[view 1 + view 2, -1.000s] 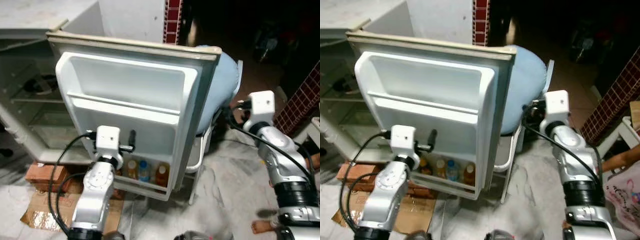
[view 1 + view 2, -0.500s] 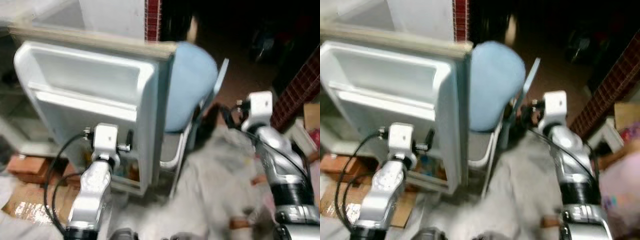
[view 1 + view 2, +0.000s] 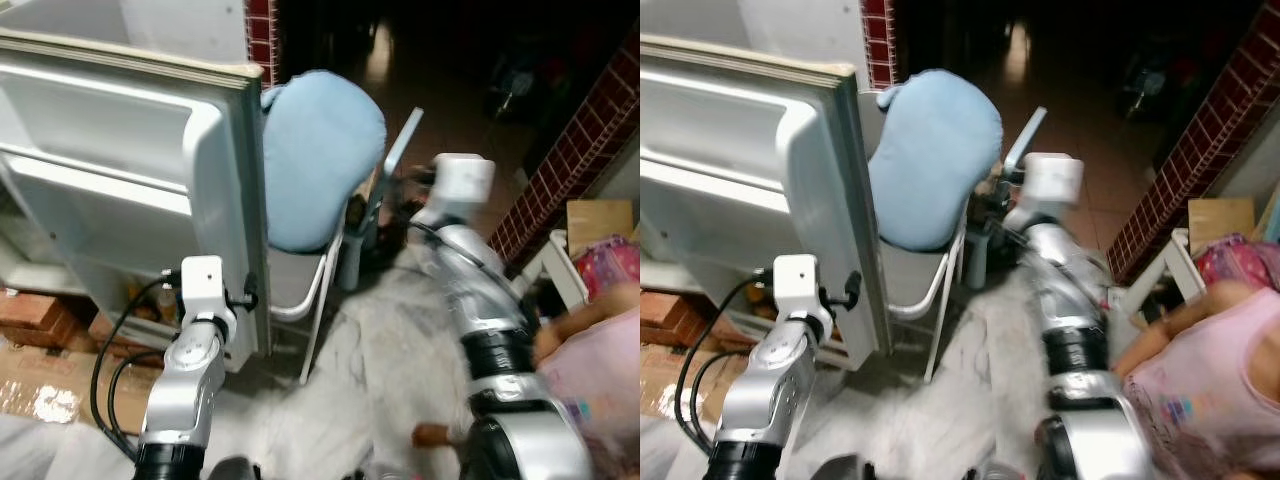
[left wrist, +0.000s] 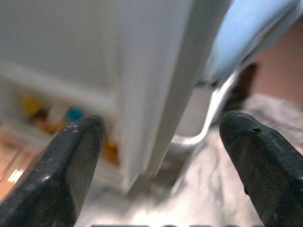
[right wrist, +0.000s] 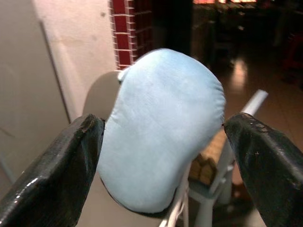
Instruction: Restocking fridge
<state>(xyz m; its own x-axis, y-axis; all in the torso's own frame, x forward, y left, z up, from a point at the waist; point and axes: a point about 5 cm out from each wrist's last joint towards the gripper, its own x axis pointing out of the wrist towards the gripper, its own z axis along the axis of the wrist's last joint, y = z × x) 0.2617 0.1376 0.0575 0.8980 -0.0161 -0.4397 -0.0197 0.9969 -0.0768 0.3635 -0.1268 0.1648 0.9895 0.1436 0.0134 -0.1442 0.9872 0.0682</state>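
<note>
The open white fridge door [image 3: 110, 170] stands at the left, its inner shelves facing me. Blurred bottles [image 4: 71, 116] sit in its bottom shelf. My left gripper [image 3: 248, 292] is open, held low at the door's free edge [image 4: 161, 94], which shows between its fingers without touching them. My right gripper [image 5: 163, 120] is open and empty, raised toward a pale blue cushion [image 5: 163, 127] draped over a white folding chair [image 3: 300, 290] beside the door.
A person in a pink shirt [image 3: 1200, 380] stands close at my right. A red brick wall [image 3: 590, 140] and a white stool [image 3: 555, 270] are further right. Bricks [image 3: 30, 305] and flattened cardboard [image 3: 40, 380] lie under the fridge at the left.
The camera has swung right, so the fridge door now sits at the left. My right arm has shifted left toward the chair. More of the person has come into view at the right.
</note>
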